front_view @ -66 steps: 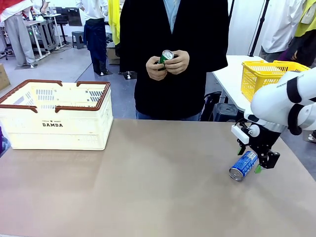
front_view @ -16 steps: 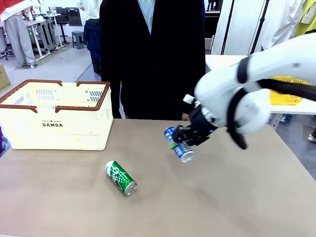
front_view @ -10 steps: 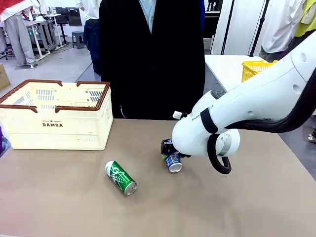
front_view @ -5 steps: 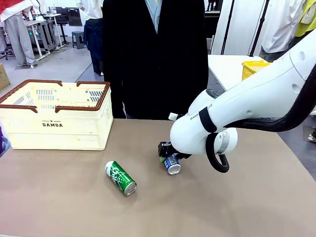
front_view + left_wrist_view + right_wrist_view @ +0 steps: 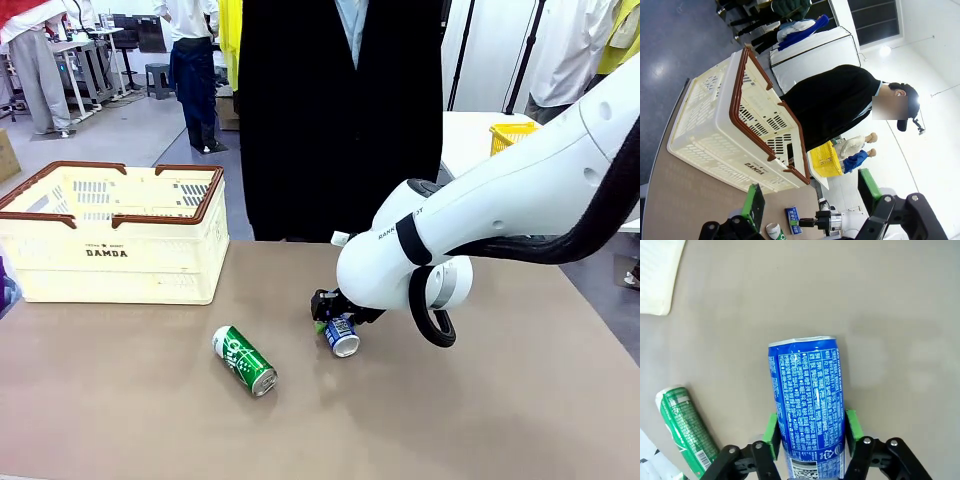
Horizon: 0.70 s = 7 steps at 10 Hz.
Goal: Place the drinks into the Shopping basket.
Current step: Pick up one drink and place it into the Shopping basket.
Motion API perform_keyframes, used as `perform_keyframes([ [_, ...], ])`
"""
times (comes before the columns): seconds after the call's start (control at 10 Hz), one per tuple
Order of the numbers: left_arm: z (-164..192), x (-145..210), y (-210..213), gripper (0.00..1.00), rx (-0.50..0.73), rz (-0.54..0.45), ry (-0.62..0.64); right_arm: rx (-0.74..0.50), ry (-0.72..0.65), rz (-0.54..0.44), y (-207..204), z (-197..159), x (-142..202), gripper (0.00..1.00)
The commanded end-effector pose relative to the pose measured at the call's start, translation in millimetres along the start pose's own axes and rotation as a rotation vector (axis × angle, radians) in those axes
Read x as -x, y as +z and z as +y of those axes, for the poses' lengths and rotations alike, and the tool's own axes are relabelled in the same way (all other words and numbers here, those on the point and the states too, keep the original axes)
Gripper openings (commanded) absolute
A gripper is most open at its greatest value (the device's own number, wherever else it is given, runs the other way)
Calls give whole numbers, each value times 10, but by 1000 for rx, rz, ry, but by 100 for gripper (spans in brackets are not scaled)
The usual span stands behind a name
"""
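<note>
Leftmost, the left fingers point(image 5: 810, 195) stand wide apart with nothing between them. Past their green pads point(image 5: 754, 202), the wrist view looks sideways at the Shopping basket point(image 5: 740, 130).

In the front view the Shopping basket point(image 5: 110, 240) sits by the far left corner of the bench point(image 5: 500, 420), its black lettering facing the robot. No can can be seen in it.

To its right, well clear of it and nearer the robot's edge, the green can point(image 5: 244, 360) lies on its side on the bare bench top.

Further right, about mid-bench, the blue can point(image 5: 342, 337) also lies on its side, one silver end turned toward the camera. The right fingers point(image 5: 328, 322) are down over it, at the end of the white right arm point(image 5: 520, 210) that reaches in from the right edge.

In the right wrist view the blue can point(image 5: 807, 395) lies lengthwise between the right fingers point(image 5: 811, 431), one pad close against each side. I cannot tell whether they clamp it or only flank it.

A person point(image 5: 340, 110) in black stands at the far edge.
</note>
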State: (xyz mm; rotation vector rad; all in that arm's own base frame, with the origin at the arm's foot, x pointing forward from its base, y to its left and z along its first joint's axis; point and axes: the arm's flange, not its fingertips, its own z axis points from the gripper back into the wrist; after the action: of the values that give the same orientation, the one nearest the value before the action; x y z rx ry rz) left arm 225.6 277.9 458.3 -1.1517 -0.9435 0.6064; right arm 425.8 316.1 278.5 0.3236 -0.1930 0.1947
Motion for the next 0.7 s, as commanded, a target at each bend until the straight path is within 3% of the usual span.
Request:
perform_keyframes([
  [0.0,-3,-1,22,100,6,8,1,-23,22,10,7,-82,-35,100],
  [0.3,-3,-1,22,100,6,8,1,-37,33,1,67,-85,-26,100],
  [0.5,-3,-1,22,100,6,8,1,-151,64,-10,366,-134,10,100],
  [0.6,-3,-1,22,100,6,8,1,-241,85,-34,714,-253,68,100],
])
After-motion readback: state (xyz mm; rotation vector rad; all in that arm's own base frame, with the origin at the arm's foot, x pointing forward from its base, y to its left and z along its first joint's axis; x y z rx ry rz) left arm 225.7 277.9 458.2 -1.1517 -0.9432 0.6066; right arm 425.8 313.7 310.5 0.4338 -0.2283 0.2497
